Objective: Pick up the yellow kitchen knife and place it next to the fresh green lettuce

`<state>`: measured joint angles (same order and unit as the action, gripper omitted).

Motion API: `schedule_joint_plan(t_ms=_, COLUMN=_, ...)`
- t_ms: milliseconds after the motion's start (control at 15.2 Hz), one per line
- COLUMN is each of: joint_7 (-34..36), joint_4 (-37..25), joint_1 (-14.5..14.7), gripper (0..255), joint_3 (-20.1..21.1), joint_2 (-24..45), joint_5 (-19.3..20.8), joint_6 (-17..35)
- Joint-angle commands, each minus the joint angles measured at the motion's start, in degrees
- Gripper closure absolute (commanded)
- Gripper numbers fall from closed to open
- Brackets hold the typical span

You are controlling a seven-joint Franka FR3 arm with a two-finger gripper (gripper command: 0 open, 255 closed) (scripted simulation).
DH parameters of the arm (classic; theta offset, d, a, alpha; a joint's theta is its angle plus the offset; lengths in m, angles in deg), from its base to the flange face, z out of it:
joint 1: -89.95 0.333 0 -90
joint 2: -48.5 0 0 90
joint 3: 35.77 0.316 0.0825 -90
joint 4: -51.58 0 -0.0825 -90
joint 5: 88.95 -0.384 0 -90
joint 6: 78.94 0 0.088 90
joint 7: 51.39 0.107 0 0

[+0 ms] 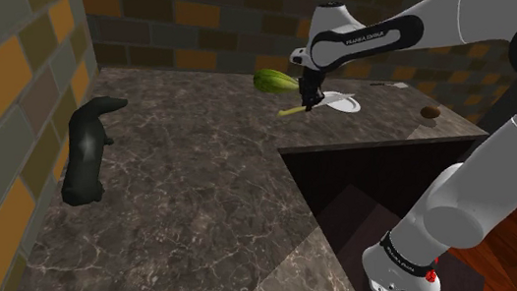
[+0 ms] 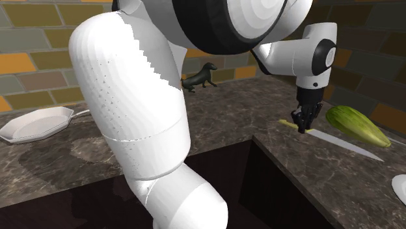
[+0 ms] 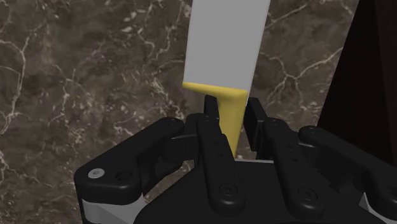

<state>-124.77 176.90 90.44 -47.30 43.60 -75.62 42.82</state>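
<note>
1. Tool [image 3: 232, 113] points down at the tabletop [image 1: 181, 177]. Its fingers [image 3: 213, 137] are nearly closed and clasp the yellow handle of the knife [image 3: 226, 44] from both sides.
2. In the wrist view the handle runs down between the fingers, and the grey blade reaches out past the fingertips over dark marbled stone.
3. In the second exterior view the tool [image 2: 303, 122] grips the knife [image 2: 345, 144] at the handle end. The blade stretches low along the tabletop toward that view's right. Whether the knife rests on the stone or hangs just above it, I cannot tell.
4. The lettuce [image 2: 356, 125], long and green, lies just beside the blade on its far side. I cannot tell whether the two touch.
5. In the shoulder view the yellow handle of the knife [image 1: 290, 110] sticks out to the left of the tool [image 1: 313, 99]. The lettuce [image 1: 272, 79] is just beyond it, and a white plate [image 1: 346, 104] lies just to the right.
6. A dark recess [image 1: 368, 172] is cut into the tabletop nearer the stand.
7. A dark dog figure [image 1: 89, 147] lies well apart, by the brick wall [image 1: 3, 87] at the shoulder view's left.
</note>
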Motion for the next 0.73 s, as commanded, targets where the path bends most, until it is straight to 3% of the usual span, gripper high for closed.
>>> schedule_joint_plan(t_ms=0, joint_7=0.19, joint_4=0.78, joint_1=-0.05, gripper=255, joint_3=-0.08, joint_2=0.76, joint_5=0.05, joint_6=1.55)
schedule_joint_plan(t_ms=660, joint_7=1.3, joint_4=4.58, joint_1=-0.3, gripper=255, joint_3=-0.38, joint_2=4.66, joint_5=0.43, joint_6=9.18)
